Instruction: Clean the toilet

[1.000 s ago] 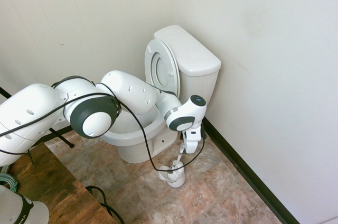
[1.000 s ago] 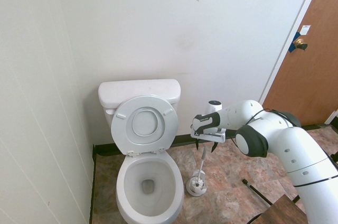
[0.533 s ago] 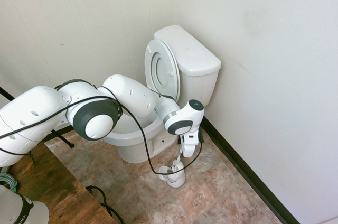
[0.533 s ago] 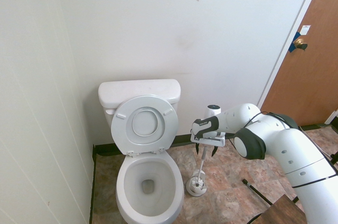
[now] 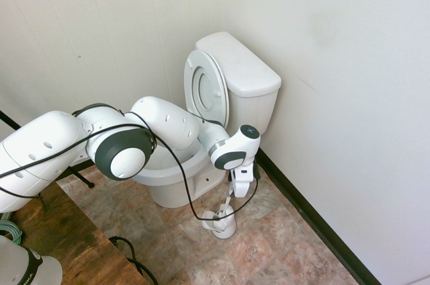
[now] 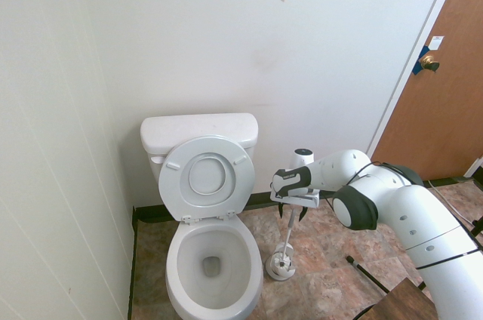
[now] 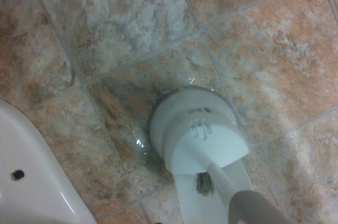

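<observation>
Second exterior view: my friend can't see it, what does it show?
A white robot arm holds its open hand over a toilet brush standing in its holder on the tiled floor. Beside it is a white toilet, lid up.

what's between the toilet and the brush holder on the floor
Only bare tile floor between the toilet and brush holder, seen in the second exterior view.

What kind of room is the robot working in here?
A small bathroom, most likely: a white toilet with its lid up stands against the wall, a toilet brush sits in its holder on the tiled floor.
</observation>
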